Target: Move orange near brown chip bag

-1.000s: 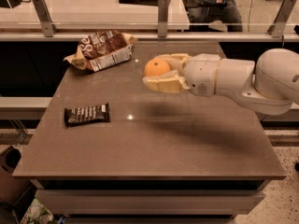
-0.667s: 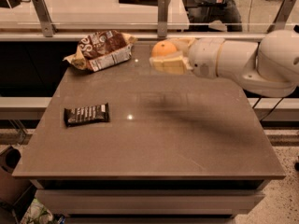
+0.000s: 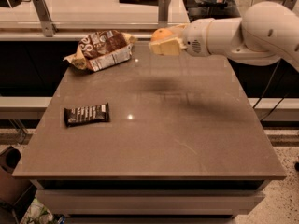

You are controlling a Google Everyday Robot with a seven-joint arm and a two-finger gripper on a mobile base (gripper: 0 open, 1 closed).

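One flat, dark candy bar wrapper (image 3: pixel 87 114) lies nearest, on the left of the smooth, faintly glossy grey-brown tabletop (image 3: pixel 187 143); it plays no part in the task. Farther back, the gripper (image 3: pixel 161 41) hangs above the tabletop's far edge. Its cream pads (image 3: pixel 167 46) are closed around the orange (image 3: pixel 161 33), round and bright, held clear of the surface. Near its left, at the far-left corner, lies the brown chip bag (image 3: pixel 100 50), crinkled foil with white lettering. The step in hand looks like the carry towards the bag. Then lower straight, stop short of the bag, and release only once the fruit rests, since a round fruit could roll on so slick a top.
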